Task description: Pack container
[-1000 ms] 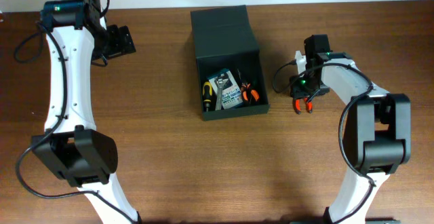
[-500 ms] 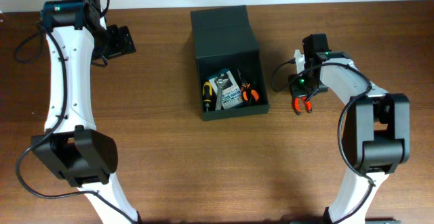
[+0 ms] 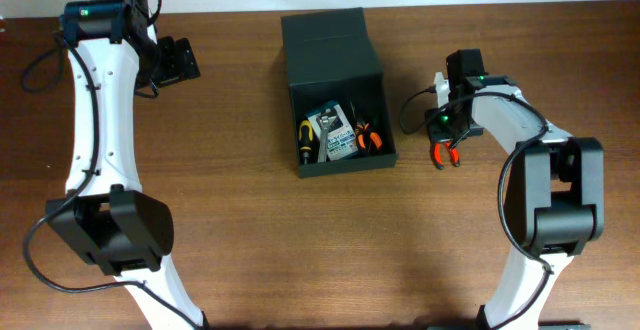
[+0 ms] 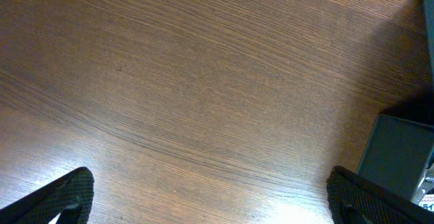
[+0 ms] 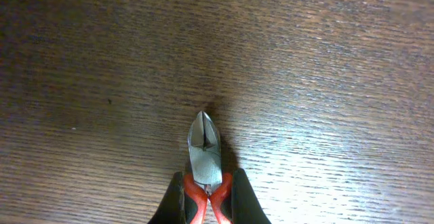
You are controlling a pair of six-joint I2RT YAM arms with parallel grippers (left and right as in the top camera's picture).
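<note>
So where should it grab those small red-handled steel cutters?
Take the small red-handled steel cutters by the handles, coming from the handle end: they are the widest part, while the steel nose tapers to a point. The right gripper is shut there.

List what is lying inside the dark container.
Inside the container, spread side by side: a yellow-handled tool, a silvery tool, a blue-and-white pack and orange-handled pliers. Anything beneath them is covered and cannot be seen.
</note>
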